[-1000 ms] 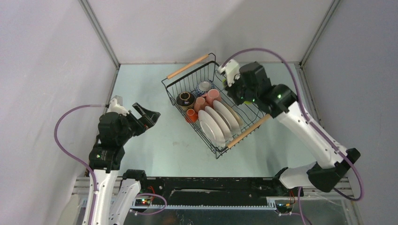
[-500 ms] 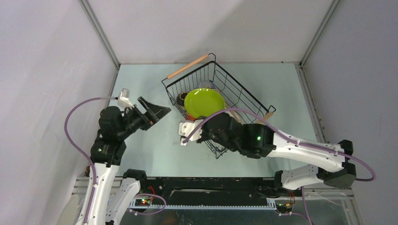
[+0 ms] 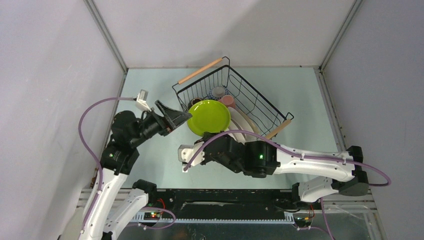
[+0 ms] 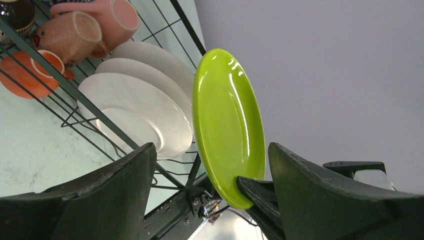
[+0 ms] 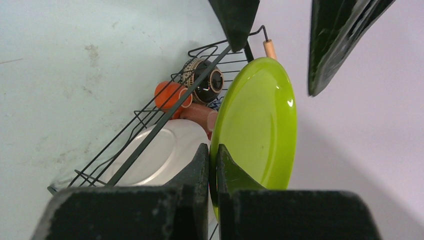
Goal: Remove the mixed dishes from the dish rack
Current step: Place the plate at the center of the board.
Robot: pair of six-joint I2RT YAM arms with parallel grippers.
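Note:
A lime-green plate is held roughly flat over the near-left side of the dish rack, a black wire basket with wooden handles. My right gripper is shut on its near rim, seen close in the right wrist view with the gripper pinching the plate. My left gripper stands open at the plate's left edge. In the left wrist view the plate sits between that gripper's spread fingers, neither pressing on it. White plates, pink mugs and an orange cup remain inside the rack.
A dark patterned cup and the orange cup lie at the rack's left end. Grey walls close in the pale green table on three sides. The right arm stretches across the near table edge.
The right arm has swung from the rack's far side to its near side and now holds up the green plate. The left gripper moved right, up to the plate's edge.

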